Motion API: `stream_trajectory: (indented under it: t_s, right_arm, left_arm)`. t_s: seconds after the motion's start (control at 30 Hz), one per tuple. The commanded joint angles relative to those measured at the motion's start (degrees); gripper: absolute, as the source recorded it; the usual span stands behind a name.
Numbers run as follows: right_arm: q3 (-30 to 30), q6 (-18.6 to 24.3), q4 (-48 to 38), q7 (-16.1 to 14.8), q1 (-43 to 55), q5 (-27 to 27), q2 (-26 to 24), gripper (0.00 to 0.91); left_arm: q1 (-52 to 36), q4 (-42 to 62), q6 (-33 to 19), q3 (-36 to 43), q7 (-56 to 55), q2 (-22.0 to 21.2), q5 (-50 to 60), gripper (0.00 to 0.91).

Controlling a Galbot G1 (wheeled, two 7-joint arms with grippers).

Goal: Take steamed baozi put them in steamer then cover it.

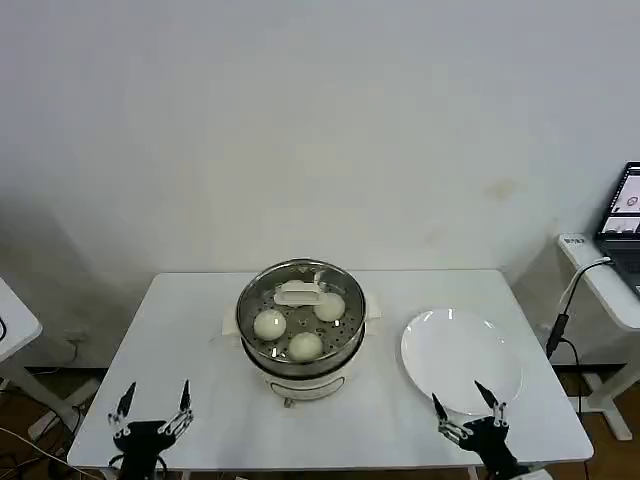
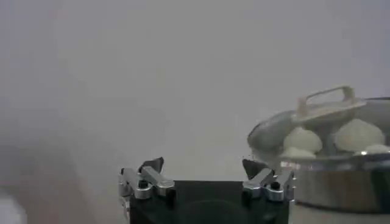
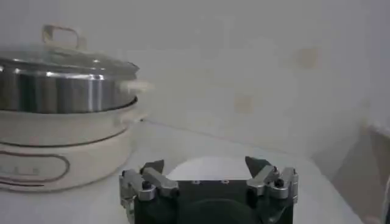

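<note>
Now the steamer sits at the centre of the frame on the white table, its glass lid on — three buns show through it. The empty plate lies right of it. At lower left the left gripper hangs released; at lower right the right gripper — also spread — hovers over the plate's near edge.

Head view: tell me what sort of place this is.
Probably a lab or test room, not a kitchen: a bare white table against a blank wall, a laptop on a side desk, cables trailing beside it.
</note>
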Motion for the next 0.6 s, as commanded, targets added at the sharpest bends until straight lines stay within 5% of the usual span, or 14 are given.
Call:
stream_trajectory:
  t_s: [0.03,0.6]
  right_arm:
    - [-0.7,-0.7,2.1,0.1,-2.2,3.1,-1.0,0.907]
    - [-2.3,-2.9,3.3,0.4,-3.2,3.5,-0.9,0.907]
  left_arm:
    - [3.5,4.4,-4.0,-3.4,2.3,-2.3,-7.3,0.907]
    - [3.6,3.8,-4.0,-2.1,2.0,-3.5,-2.2,0.907]
